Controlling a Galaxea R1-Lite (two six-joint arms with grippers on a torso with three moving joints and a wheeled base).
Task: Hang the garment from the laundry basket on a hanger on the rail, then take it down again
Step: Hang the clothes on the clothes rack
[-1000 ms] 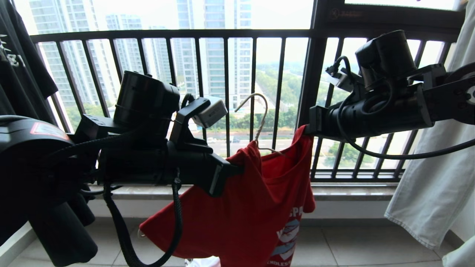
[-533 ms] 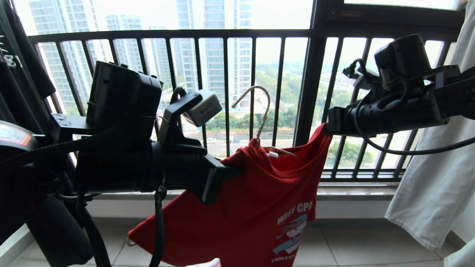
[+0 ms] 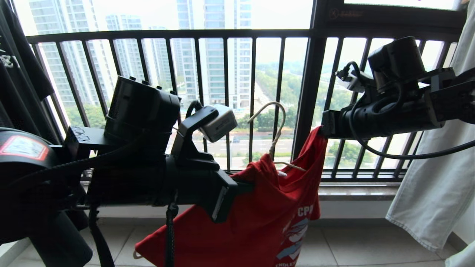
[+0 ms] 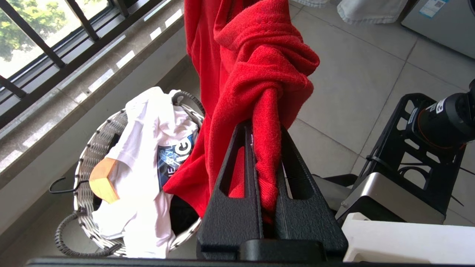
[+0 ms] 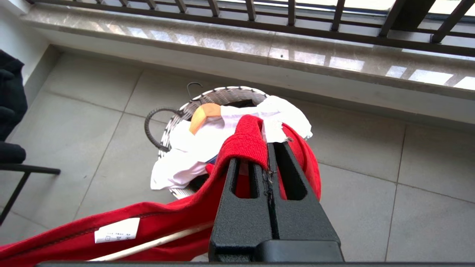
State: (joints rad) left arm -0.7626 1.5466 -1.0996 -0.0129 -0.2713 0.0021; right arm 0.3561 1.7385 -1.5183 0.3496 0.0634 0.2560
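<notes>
Now left gripper (image 4: 265, 148) and right gripper (image 5: 268, 159) clamped on red garment (image 3: 259, 218), cream hanger (image 3: 274, 126) inside its neck, above laundry basket (image 4: 91, 148).

Both arms reach forward at about chest height, roughly level. The left gripper (image 4: 265, 174) is clamped tight on a bunched fold of the red garment (image 3: 259, 218). The right gripper (image 5: 268, 167), set higher and well apart, pinches the garment's edge.
</notes>
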